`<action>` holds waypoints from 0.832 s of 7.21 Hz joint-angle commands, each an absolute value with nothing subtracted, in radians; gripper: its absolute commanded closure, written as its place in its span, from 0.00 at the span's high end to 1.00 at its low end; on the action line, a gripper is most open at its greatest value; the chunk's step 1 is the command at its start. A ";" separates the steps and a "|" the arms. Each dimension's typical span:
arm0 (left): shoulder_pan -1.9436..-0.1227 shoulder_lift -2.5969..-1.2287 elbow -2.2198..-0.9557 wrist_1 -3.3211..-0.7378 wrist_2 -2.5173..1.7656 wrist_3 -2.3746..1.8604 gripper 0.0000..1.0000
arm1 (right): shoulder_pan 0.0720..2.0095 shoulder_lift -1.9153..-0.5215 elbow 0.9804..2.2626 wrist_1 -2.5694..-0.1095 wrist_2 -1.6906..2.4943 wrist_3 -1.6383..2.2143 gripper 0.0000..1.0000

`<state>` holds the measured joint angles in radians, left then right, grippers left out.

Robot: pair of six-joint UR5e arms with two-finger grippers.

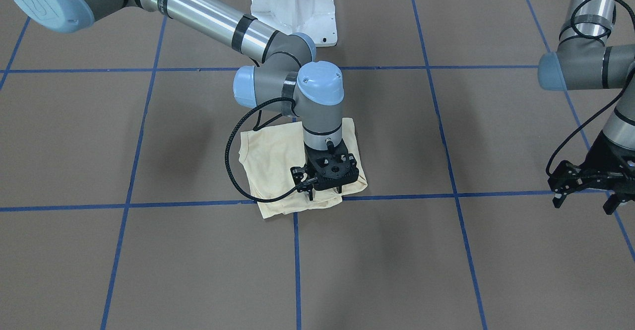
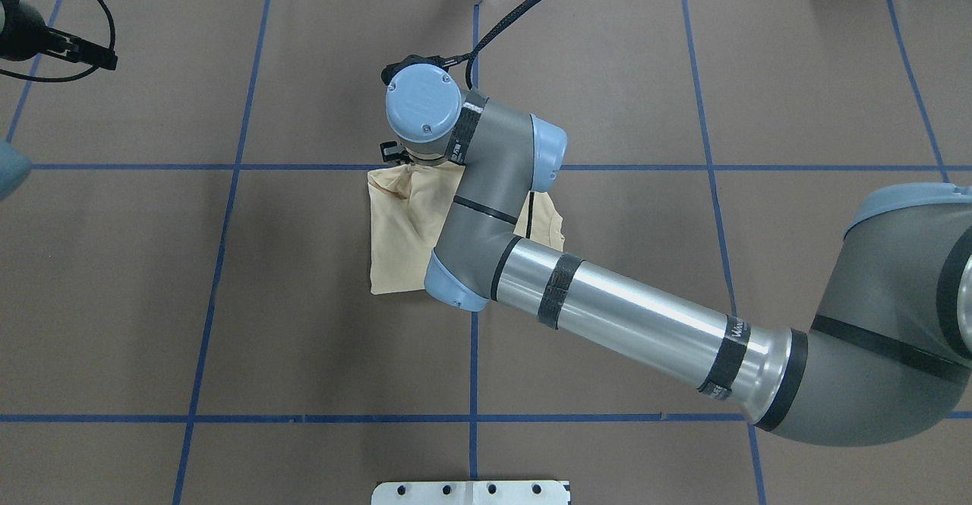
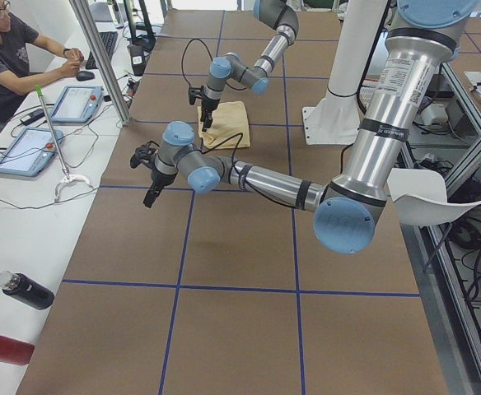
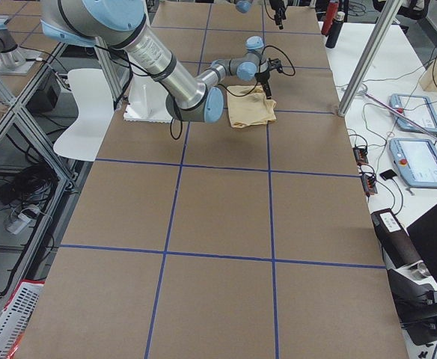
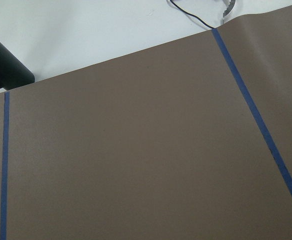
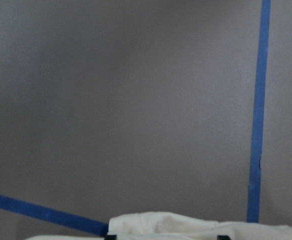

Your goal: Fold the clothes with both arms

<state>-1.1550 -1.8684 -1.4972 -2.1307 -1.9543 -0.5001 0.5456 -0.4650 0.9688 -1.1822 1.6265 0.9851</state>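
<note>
Front camera first: the shirt (image 1: 268,161) is lying as a small squarish bundle, plain side up. It's sitting about halfway between the robot's edge of the table (image 1: 496,270) and the operators' edge, away from every corner. The right gripper (image 1: 325,191) is pointing straight down on the bundle's operator-side edge, jaws apart, tips pressing into the cloth. The left gripper (image 1: 584,204) is hanging over bare table toward the robot's left end, jaws spread, holding nothing.

Overhead: the right arm (image 2: 623,323) is covering half the bundle, but what's showing is looking tidy, with no sleeve trailing out.

Side cameras: both are showing the same compact packet, too small for details.

Left wrist cam: it's mostly seeing brown table and blue tape lines (image 5: 256,115), no cloth.

Right wrist cam: a puffy fold of cloth is showing at the bottom, near two dark fingertips sitting well apart. I can't tell whether any fabric is actually caught, since the view's too cropped.

So I'm reckoning the folding is basically done. What's remaining, I'm guessing, is lifting the right arm clear and maybe flattening the loose flap poking toward the operators' edge.
</note>
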 commanded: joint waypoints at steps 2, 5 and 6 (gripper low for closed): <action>-1.166 -1.868 -1.497 -2.129 -1.954 -0.500 0.99 | 0.572 -0.443 0.959 -1.128 1.600 0.992 0.75; -1.172 -1.868 -1.497 -2.129 -1.954 -0.499 0.99 | 0.595 -0.440 0.979 -1.144 1.653 0.989 0.89; -1.172 -1.870 -1.497 -2.129 -1.954 -0.500 0.99 | 0.594 -0.475 1.023 -1.184 1.692 0.985 0.95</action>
<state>-1.1711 -1.8686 -1.4965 -2.1287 -1.9543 -0.4992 0.5902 -0.4458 0.9831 -1.1485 1.6482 0.9901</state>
